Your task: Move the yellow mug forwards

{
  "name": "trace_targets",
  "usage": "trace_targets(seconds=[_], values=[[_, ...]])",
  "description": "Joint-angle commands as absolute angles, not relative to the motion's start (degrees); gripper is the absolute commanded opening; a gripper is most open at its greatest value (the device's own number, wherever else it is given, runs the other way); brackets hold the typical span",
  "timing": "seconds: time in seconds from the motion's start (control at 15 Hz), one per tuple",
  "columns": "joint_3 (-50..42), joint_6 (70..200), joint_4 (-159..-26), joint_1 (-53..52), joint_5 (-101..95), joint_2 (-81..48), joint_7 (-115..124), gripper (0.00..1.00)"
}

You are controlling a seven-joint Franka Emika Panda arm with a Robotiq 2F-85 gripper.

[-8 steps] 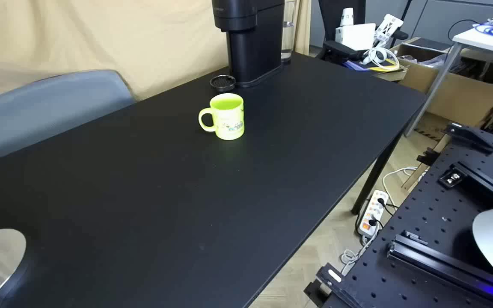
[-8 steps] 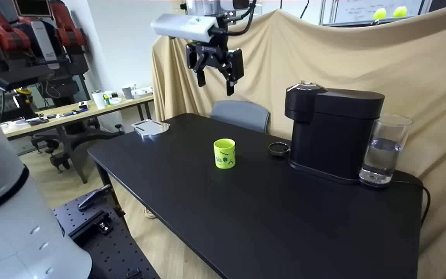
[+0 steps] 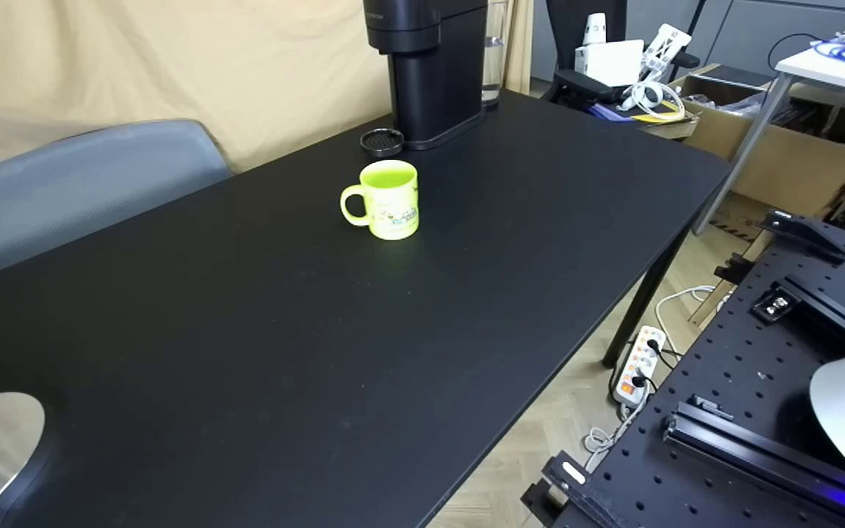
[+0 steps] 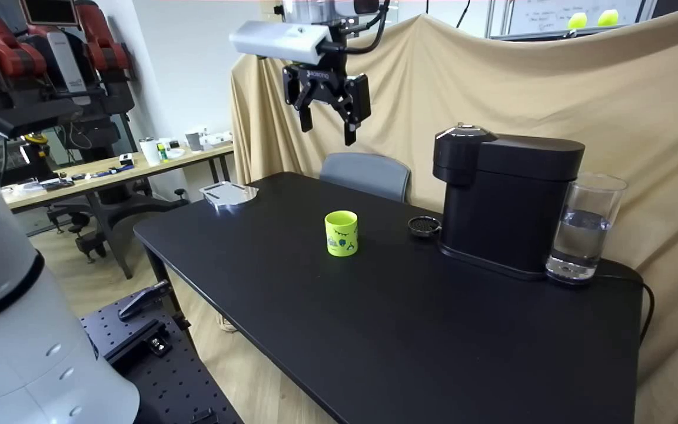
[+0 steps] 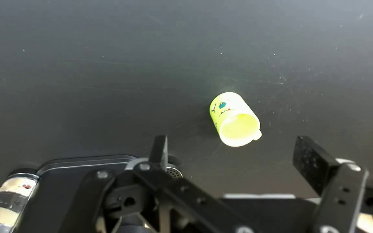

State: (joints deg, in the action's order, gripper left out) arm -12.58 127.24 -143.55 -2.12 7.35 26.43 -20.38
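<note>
Black table (image 4: 462, 353) | yellow mug (image 4: 341, 238) upright, near coffee machine (image 4: 509, 206) | jaws spread apart, well above the mug

Beige drape (image 4: 492, 82) hangs behind black table (image 4: 462, 341); grey chair (image 4: 368, 176) stands between the two, whiteboard (image 4: 551, 15) partly visible above the drape. White wall (image 4: 192, 70) behind a pale wood-topped side table (image 4: 103, 171). Floor (image 4: 256, 377) pale, wood-patterned; power strip (image 3: 640, 367) near a leg (image 3: 646, 301) of the black table, open cardboard box (image 3: 789, 172) near a white-topped table (image 3: 833, 73), black office chair (image 3: 568, 37) past the black table's end.
</note>
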Motion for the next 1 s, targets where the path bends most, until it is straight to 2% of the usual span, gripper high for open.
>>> trace_targets(seconds=[0.0, 0.2, 0.4, 0.93], values=[[-11.72, 127.02, -143.43, -1.20, 7.83, 26.34, -20.71, 1.00], [-11.72, 127.02, -143.43, -1.20, 7.83, 26.34, -20.71, 1.00], [-10.03, 129.26, -141.49, -1.39, 6.14, 20.89, -19.62, 1.00], [-2.98, 138.86, -129.39, -1.50, -0.18, -5.95, -15.26, 1.00]])
